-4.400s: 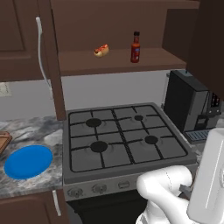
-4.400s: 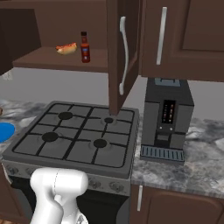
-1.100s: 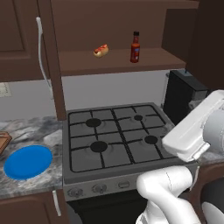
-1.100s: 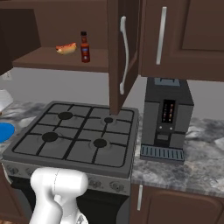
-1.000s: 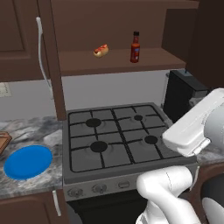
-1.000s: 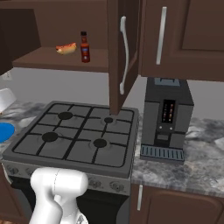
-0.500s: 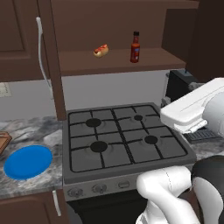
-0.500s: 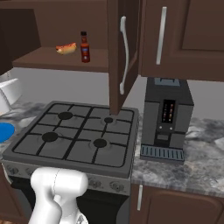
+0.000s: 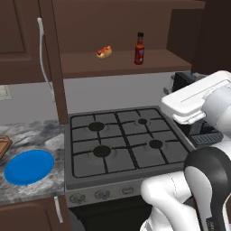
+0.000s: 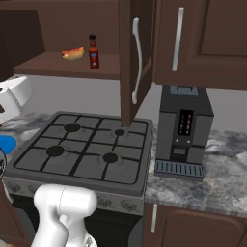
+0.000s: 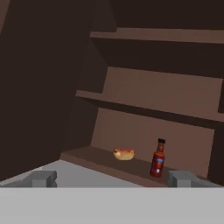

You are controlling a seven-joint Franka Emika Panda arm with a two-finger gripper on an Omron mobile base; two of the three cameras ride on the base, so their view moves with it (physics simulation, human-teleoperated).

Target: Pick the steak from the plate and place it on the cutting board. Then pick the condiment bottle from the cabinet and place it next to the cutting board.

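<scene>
Bottle: upright on the lower cabinet shelf, upper centre of the left base view; upper left of the right base view; lower right of centre in the hand view, just right of the hot dog; the two stand near each other but apart.

Pincer: fingers spread wide at the bottom corners of the hand view, nothing between them; aimed up at the shelf, well short of the bottle.

Plate: bare blue disc on the grey surface, lower left of the left base view; no steak on it. Board: only a corner shows at the left edge, so whether the steak lies on it cannot be told.

Door: hangs open in the upper middle of the right base view, its edge over the stove.

Risks, as judged:
- the hot dog is the nearer wrong pick; an approach drifting left in the hand view could close on it or shove it along the shelf;
- the bottle is tall and slim; a finger striking its neck or side would likely tip it over or push it to the back wall;
- the arm reaching up past the open door and the shelf's front edge could clip either;
- a grip high on the narrow neck may slip during the carry down to the board.
</scene>
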